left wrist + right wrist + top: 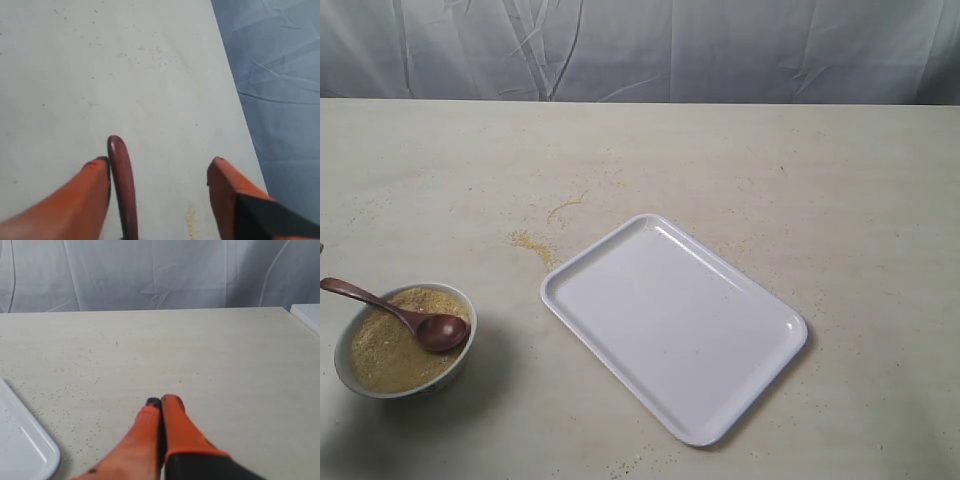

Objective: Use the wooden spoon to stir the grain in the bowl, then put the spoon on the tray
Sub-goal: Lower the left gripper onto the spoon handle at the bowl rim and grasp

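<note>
Two grippers | left gripper [159, 161] spread, wooden spoon [122, 187] handle between jaws | right gripper [161, 401] closed

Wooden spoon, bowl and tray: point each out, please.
wooden spoon [440, 331], exterior view, on its oval head.
bowl [450, 378], exterior view, on its front rim.
tray [675, 325], exterior view, on its bare floor.

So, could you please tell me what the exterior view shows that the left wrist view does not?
Exterior only: the bowl of grain and the tray. Left wrist only: the left tool, open, the handle's end between its fingers. Both: the wooden spoon, the table, the backdrop cloth.
</note>
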Available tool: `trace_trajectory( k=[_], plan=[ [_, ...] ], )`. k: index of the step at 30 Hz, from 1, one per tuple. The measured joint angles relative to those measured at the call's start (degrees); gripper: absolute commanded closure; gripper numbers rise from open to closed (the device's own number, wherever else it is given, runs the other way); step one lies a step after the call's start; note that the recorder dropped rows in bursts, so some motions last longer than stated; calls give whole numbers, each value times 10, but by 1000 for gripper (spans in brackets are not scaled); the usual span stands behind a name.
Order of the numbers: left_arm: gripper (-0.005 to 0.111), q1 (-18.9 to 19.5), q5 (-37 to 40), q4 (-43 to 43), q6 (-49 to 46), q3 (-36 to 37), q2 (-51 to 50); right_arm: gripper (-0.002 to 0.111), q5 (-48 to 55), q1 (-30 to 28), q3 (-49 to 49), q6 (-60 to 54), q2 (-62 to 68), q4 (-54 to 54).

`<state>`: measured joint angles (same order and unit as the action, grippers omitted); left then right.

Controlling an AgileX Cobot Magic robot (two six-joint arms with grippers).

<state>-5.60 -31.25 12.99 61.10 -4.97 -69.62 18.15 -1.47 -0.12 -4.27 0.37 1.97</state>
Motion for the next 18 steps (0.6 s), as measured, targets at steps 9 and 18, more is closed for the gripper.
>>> trace_trajectory(
  k=[9,18],
  plan=[
    [40,0,-3,-85,45,-6,-36,108,0,0,0,-1,0,0],
    [41,0,18,-40,1,-7,-39,108,0,0,0,0,0,0]
  ],
)
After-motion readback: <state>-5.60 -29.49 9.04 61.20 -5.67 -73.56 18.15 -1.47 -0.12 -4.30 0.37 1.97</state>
